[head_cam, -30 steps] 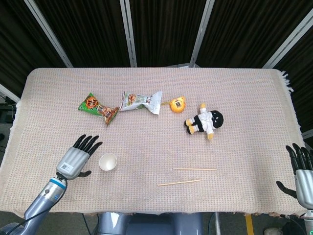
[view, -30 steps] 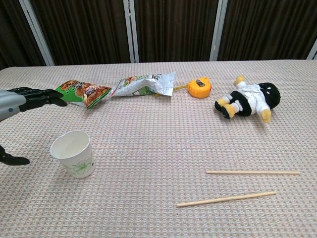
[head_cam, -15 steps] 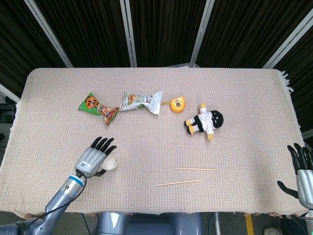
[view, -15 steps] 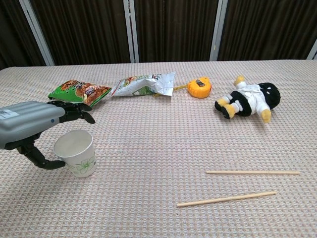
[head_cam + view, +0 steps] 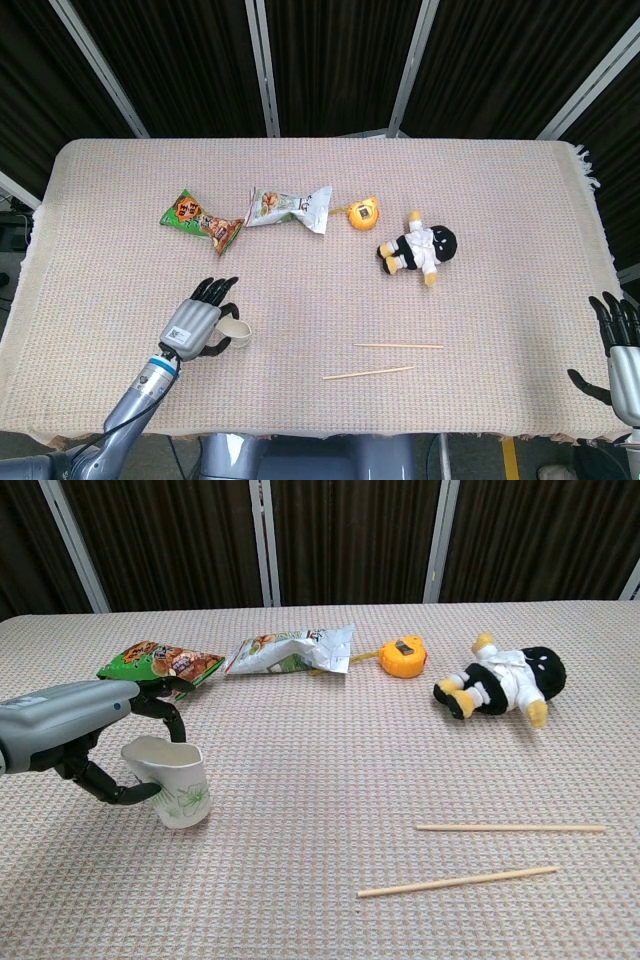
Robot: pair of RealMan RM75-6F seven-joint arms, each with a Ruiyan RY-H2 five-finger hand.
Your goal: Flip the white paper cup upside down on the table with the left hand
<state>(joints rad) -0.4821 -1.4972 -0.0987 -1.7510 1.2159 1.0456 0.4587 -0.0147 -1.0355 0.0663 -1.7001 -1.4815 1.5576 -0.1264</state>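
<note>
The white paper cup (image 5: 234, 336) (image 5: 182, 789), printed with a green plant motif, stands mouth up near the table's front left. My left hand (image 5: 198, 322) (image 5: 88, 738) wraps the cup from its left. Fingers lie over the far side of the rim and the thumb hooks the near side. The rim is squeezed out of round and the cup leans slightly. My right hand (image 5: 620, 352) hangs at the far right front corner above the table, fingers apart and holding nothing. The chest view does not show it.
Along the back lie a green snack bag (image 5: 200, 218) (image 5: 160, 665), a white snack bag (image 5: 288, 207) (image 5: 290, 650), an orange tape measure (image 5: 362, 213) (image 5: 403, 658) and a plush doll (image 5: 418, 248) (image 5: 500, 685). Two chopsticks (image 5: 398, 346) (image 5: 510, 828) lie at front centre-right.
My left hand moved right from beside the cup and closed its fingers around the rim. The cup shifted slightly right and its rim got squeezed. The right hand stayed put.
</note>
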